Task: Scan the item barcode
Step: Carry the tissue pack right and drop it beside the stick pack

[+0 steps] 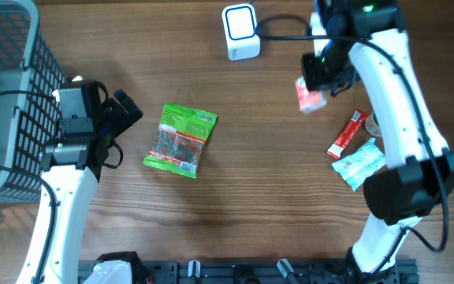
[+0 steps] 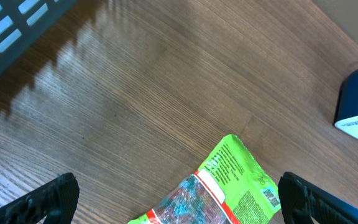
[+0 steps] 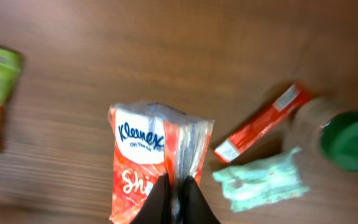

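The tissue pack (image 3: 138,162) is red-white, snack bag (image 1: 180,140) green, scanner (image 1: 240,31) white-blue.

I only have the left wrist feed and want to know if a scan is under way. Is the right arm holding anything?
Observer: Yes, the right end effector is shut on a red Kleenex pack.
Operator: Near the scanner?
Observer: Overhead, the pack is right of the white scanner, not touching it.
Operator: What else waits?
Observer: A red stick pack, a pale green packet and a green-lidded container lie further right.
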{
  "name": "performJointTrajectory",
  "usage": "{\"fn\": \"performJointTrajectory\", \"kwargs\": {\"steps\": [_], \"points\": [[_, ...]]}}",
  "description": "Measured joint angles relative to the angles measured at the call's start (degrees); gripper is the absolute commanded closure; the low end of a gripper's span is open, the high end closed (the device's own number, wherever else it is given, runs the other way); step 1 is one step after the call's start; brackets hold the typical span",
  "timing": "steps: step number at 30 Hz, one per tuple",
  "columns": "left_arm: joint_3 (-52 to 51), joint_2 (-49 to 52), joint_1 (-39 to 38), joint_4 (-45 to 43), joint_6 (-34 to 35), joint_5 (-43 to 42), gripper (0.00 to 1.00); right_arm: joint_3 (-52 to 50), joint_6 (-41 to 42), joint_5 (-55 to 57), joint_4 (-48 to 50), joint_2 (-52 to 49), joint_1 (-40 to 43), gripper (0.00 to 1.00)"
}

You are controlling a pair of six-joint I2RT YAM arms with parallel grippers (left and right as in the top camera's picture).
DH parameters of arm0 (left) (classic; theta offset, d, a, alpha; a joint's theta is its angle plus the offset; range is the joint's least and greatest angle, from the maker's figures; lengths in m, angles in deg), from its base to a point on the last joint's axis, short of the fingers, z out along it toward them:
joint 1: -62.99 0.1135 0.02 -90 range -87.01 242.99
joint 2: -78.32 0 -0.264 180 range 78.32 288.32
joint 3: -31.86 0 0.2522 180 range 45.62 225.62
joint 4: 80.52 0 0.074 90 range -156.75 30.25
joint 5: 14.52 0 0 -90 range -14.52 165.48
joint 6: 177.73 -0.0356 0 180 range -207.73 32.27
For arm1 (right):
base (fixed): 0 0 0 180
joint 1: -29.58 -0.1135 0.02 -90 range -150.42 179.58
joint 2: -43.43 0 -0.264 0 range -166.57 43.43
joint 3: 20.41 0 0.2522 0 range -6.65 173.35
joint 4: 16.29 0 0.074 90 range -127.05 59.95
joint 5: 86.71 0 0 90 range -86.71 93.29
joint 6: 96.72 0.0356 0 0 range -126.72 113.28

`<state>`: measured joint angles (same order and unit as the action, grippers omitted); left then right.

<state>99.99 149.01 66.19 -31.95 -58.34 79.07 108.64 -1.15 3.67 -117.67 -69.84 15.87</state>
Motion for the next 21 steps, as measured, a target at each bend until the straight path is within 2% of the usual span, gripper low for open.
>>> {"fn": "performJointTrajectory", "kwargs": {"steps": [8, 9, 11, 12, 17, 21], "points": [[0.00, 0.00, 0.00, 0.00, 0.00, 0.00, 0.00, -26.21, 6.45, 4.42, 11.87, -1.05, 2.14, 0.96], [0.00, 0.00, 0.00, -0.02, 0.00, 0.00, 0.00, -27.80, 6.86, 5.09, 12.63, -1.14, 2.58, 0.87], [0.00, 0.00, 0.00, 0.02, 0.00, 0.00, 0.00, -30.45, 7.32, 6.12, 16.22, -1.11, 3.45, 0.48], [0.00, 0.00, 0.00, -0.04, 0.00, 0.00, 0.00, -31.43, 7.63, 6.51, 17.44, -1.16, 3.93, 0.41], [0.00, 0.00, 0.00, 0.00, 0.00, 0.00, 0.00, -32.24, 7.17, 7.63, 20.41, -1.16, 5.20, 0.41], [0.00, 0.00, 0.00, 0.00, 0.00, 0.00, 0.00, -28.96, 6.97, 7.23, 17.53, -1.16, 5.20, 0.38]]}}
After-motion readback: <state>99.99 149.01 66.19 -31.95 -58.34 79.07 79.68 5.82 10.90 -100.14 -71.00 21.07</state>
